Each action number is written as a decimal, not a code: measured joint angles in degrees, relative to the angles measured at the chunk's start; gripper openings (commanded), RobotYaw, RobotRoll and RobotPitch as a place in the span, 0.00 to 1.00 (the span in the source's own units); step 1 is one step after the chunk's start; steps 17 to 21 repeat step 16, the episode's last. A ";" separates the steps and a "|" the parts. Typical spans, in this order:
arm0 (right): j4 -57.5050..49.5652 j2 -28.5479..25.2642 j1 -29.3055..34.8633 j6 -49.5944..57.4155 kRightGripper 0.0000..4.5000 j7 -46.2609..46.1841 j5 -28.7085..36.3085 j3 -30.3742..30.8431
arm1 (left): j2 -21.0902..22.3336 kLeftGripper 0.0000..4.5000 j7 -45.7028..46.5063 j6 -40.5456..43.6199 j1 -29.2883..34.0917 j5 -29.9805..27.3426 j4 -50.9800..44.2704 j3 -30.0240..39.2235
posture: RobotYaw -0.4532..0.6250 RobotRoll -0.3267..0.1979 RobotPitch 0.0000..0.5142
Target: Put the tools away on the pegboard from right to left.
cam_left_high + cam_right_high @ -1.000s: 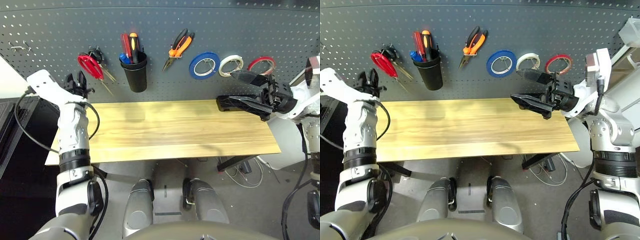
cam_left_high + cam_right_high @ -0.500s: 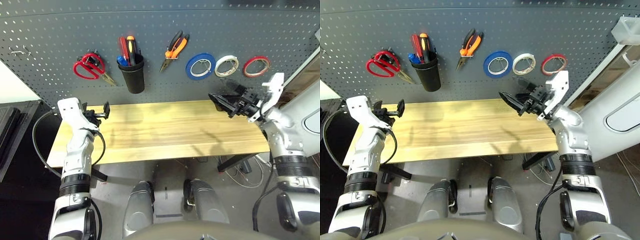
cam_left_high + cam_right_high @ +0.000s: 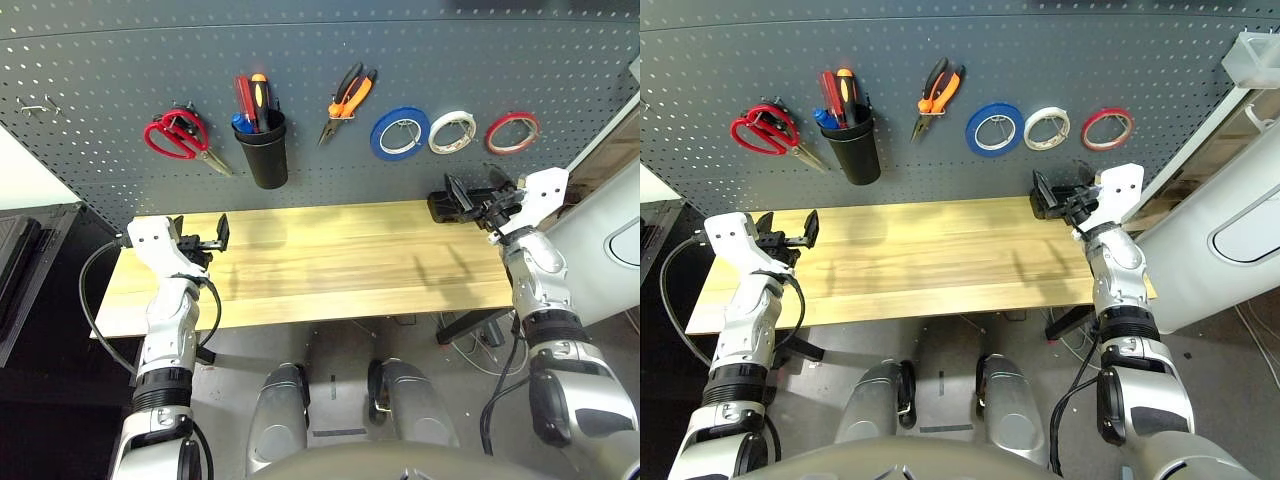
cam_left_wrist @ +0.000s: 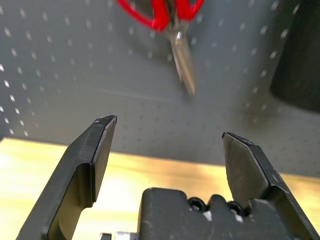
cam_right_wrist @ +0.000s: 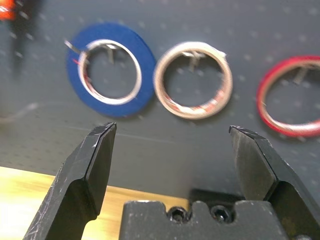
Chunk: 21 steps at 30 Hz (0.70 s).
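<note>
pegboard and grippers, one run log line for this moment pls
tools: on pegboard | table: bare | left gripper: open, holding nothing | right gripper: open, holding nothing

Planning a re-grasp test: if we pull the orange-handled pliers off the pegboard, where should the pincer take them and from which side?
Probably at the handles. The orange-handled pliers hang tilted on the pegboard, handles up and to the right, nose down-left. The handles are the widest part, with bare board on either side. Come straight in from the front, fingers either side of both handles, then lift off the hook.
</note>
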 measured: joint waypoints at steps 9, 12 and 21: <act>7.19 -0.27 0.24 -6.17 1.00 -1.95 -0.62 -0.11 | -1.56 0.99 1.39 -0.31 0.47 0.30 -1.02 -0.30 | 0.29 0.62 0.08; 7.26 -0.27 0.23 -7.06 1.00 -2.55 -0.61 -0.29 | -1.88 0.99 1.08 -1.35 0.26 0.26 -0.13 -0.54 | 0.27 0.62 0.07; 7.09 -0.55 0.32 -7.63 1.00 -2.69 -0.60 -0.71 | -3.41 0.99 1.35 -2.62 0.25 -0.23 1.43 -0.11 | 0.27 0.62 0.07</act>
